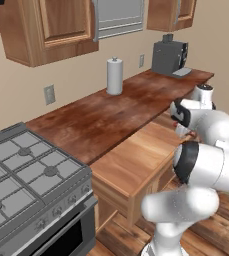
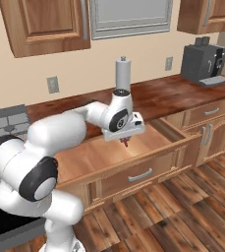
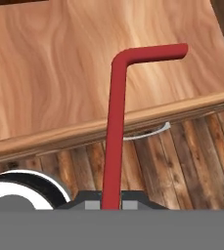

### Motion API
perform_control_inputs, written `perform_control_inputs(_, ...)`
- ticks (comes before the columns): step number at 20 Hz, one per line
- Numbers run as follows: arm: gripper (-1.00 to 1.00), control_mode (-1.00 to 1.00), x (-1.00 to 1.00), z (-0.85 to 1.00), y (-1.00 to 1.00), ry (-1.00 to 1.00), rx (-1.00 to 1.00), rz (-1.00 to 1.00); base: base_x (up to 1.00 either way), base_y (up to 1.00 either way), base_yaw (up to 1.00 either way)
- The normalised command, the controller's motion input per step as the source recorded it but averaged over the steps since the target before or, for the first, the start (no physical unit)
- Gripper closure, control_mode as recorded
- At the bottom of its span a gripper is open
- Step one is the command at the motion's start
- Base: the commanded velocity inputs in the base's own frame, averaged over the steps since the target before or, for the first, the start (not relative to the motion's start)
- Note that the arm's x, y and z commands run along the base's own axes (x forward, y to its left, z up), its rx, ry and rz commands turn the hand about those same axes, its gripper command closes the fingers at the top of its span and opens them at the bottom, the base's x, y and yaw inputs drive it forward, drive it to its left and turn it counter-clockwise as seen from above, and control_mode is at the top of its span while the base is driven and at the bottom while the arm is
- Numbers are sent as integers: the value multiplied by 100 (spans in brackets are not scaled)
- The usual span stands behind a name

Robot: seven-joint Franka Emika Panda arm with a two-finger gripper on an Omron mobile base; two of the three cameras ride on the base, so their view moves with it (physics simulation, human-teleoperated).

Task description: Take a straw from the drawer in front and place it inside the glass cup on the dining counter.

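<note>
Looking along the hand, you see the straw (image 3: 114,132) rising from between the closed fingers of the gripper (image 3: 111,205); the jaws are pinched shut on its long red shaft, and the short bent end points off to the right at the top. Beneath the straw lies the pale wood floor of the drawer (image 3: 45,73), its front edge running across the view with the metal bar handle (image 3: 147,134) peeking out just below it and the dark plank floor (image 3: 182,161) beyond.

From the right base camera you find the gripper (image 2: 125,142) hanging above the open drawer (image 2: 128,170), a small bit of red showing under the hand, clear of the drawer bottom. From the left base camera the arm's white links cover most of the hand, and the drawer (image 1: 131,160) stands pulled out below the reddish-brown counter (image 1: 101,117).

Farther back, a paper towel roll (image 2: 123,74) stands upright on that counter, and a dark coffee machine (image 2: 202,61) sits at its far right end, under the wall cabinets (image 2: 45,24). A stove (image 1: 26,175) sits to the left of the drawer.
</note>
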Motion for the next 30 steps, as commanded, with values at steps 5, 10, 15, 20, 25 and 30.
perform_control_inputs(5,100,-100,-85,66,8,-6,0,-2,0,0,0)
perform_control_inputs(10,100,-100,-44,4,16,-5,0,-1,0,0,0)
perform_control_inputs(15,100,-100,-11,0,3,-4,0,-1,0,0,0)
perform_control_inputs(20,100,-100,0,0,0,0,0,0,0,0,0)
perform_control_inputs(25,100,100,0,0,0,2,-1,0,1,2,0)
perform_control_inputs(30,100,100,0,0,0,0,0,0,-53,-3,0)
